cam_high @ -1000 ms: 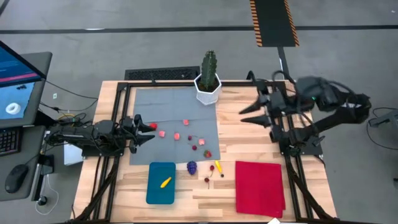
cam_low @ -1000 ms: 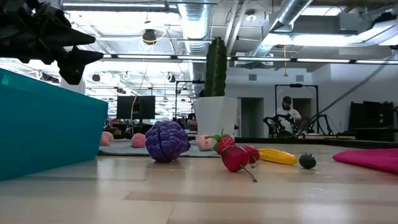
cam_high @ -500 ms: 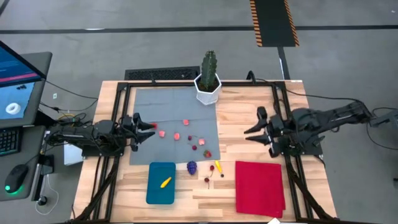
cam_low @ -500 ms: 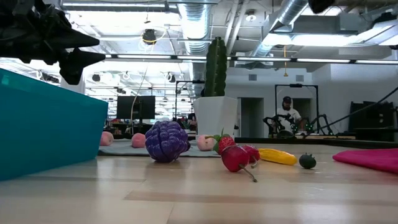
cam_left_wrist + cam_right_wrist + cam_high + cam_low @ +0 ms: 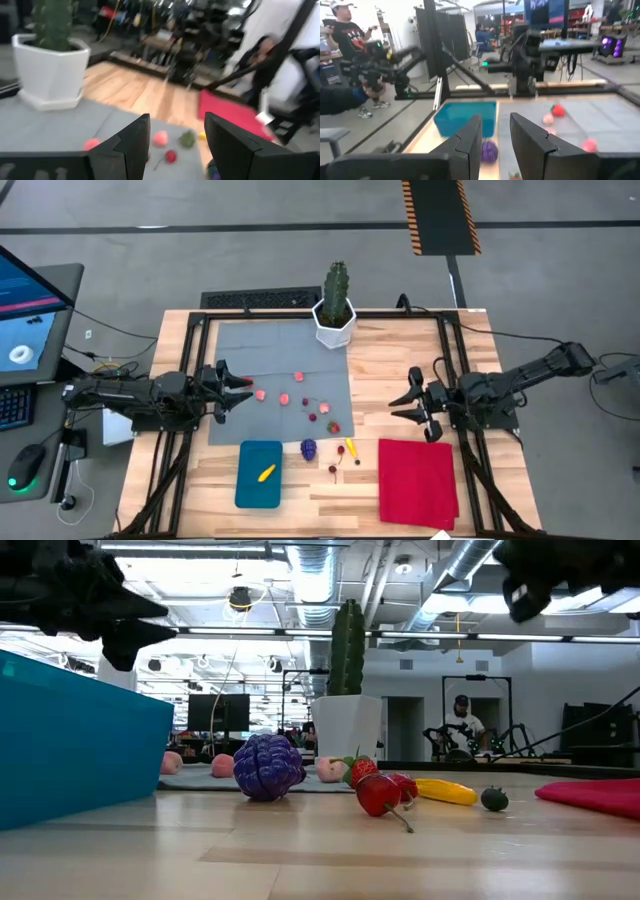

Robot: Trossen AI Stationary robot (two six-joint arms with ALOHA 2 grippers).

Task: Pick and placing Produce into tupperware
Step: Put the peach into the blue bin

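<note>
The teal tupperware (image 5: 250, 488) lies near the table's front edge with one yellow piece (image 5: 265, 473) in it. More produce lies loose: pink and red pieces (image 5: 284, 398) on the grey mat (image 5: 270, 345), and a purple grape bunch (image 5: 309, 448), a yellow piece (image 5: 351, 448) and dark cherries (image 5: 333, 468) on the wood. My left gripper (image 5: 240, 390) hovers open over the mat's left edge, pointing level at the pink pieces. My right gripper (image 5: 400, 405) hovers at the table's right side, pointing level toward the produce, its fingers (image 5: 470, 135) a little apart with nothing between them.
A green cactus in a white pot (image 5: 335, 310) stands at the mat's far edge. A red cloth (image 5: 418, 480) lies flat at the front right, just near my right gripper. Bare wood lies between the mat and my right gripper. A person (image 5: 342, 30) stands beyond the table.
My right arm has come down from high over the table's far right and a little nearer, its gripper now pointing level well above the table. It has come into the low view at upper right. The produce has kept still.
</note>
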